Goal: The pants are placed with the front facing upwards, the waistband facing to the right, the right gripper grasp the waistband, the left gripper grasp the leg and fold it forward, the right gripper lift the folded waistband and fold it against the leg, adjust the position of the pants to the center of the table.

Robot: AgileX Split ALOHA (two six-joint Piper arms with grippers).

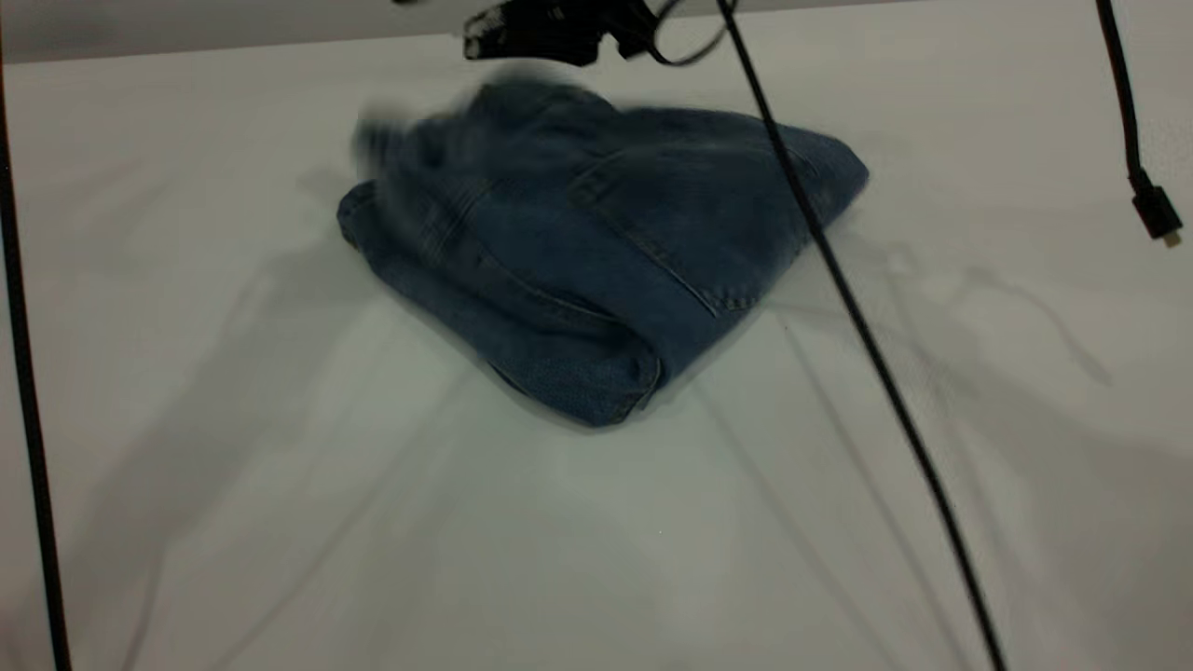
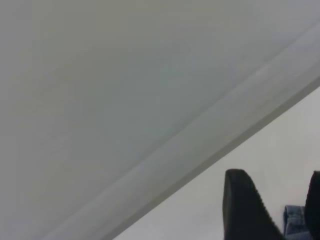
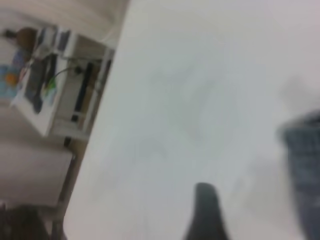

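The bench (image 1: 280,522) is seen as a plain white-grey surface. The pants (image 1: 596,252) are laid on it as a folded blue denim bundle, nearer the far edge than the near edge, with a patch pocket (image 1: 690,224) turned upward. A black claw (image 1: 550,33) is located at the far edge, just beyond the pants; which arm carries it cannot be told. The left claw (image 2: 272,210) is held spread, with denim visible between its fingers. The state of the right claw (image 3: 207,215) cannot be told.
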